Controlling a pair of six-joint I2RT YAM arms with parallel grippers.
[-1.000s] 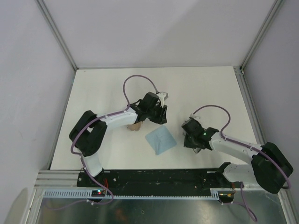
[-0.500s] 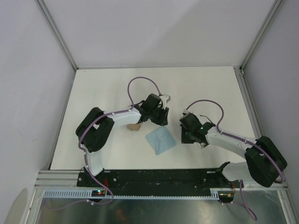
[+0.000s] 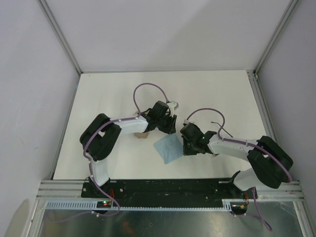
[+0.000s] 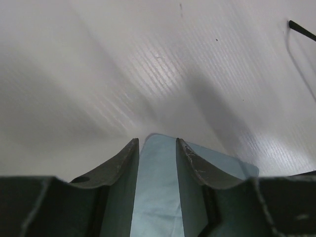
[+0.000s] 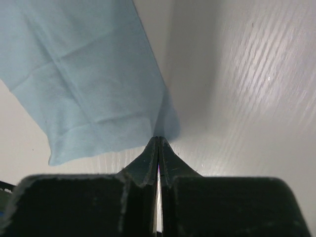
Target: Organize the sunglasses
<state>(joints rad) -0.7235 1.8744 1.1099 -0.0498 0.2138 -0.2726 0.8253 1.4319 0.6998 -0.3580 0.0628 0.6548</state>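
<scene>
The sunglasses show only as a thin black wire [image 3: 220,129] on the white table, right of my right wrist; the left wrist view catches one black temple tip [image 4: 301,28] at its top right. A light blue cloth [image 3: 168,149] lies flat between the two grippers. My left gripper [image 3: 168,129] hovers at the cloth's far corner, open, and the cloth [image 4: 155,187] shows through the gap between its fingers [image 4: 157,140]. My right gripper [image 3: 184,148] is shut, its tips [image 5: 159,138] touching the cloth's [image 5: 84,74] right corner. Whether fabric is pinched is unclear.
A beige case [image 3: 142,135] lies half hidden under the left forearm, left of the cloth. The white table [image 3: 108,98] is bounded by grey walls and metal frame posts [image 3: 61,37]. Purple cables loop above both wrists.
My right gripper has swung left from near the sunglasses to the cloth's right corner, staying shut. The left gripper has shifted slightly and narrowed a little. The cloth has not moved.
</scene>
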